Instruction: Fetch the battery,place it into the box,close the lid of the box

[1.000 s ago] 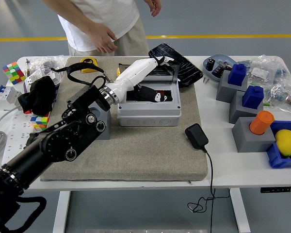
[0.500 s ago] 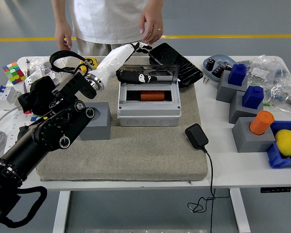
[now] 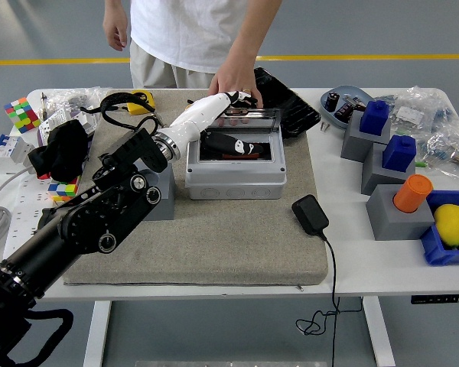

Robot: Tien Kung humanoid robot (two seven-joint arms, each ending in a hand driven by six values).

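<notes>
A grey box [image 3: 235,177] with a clear hinged lid [image 3: 266,122] stands on the grey mat [image 3: 214,245]. A thin strip of the orange battery [image 3: 228,156] shows inside it, mostly hidden. My left arm reaches in from the lower left. My left hand [image 3: 233,122] is at the box, with its white back at the lid's far edge and its black fingers [image 3: 233,143] curled over the opening, gripping the lid. The lid leans down over the box. A person's hand [image 3: 236,80] rests just behind the lid. My right hand is out of view.
A grey block [image 3: 164,195] stands left of the box, under my forearm. A black charger [image 3: 310,214] with a cable lies right of the box and a black tray [image 3: 284,99] behind it. Grey blocks with blue tops [image 3: 375,126], an orange cylinder [image 3: 411,191] and a lemon [image 3: 452,224] are at the right.
My left hand came out of the box, rose to the upright lid and has now come down with it. The person moved right and put a hand behind the lid.
</notes>
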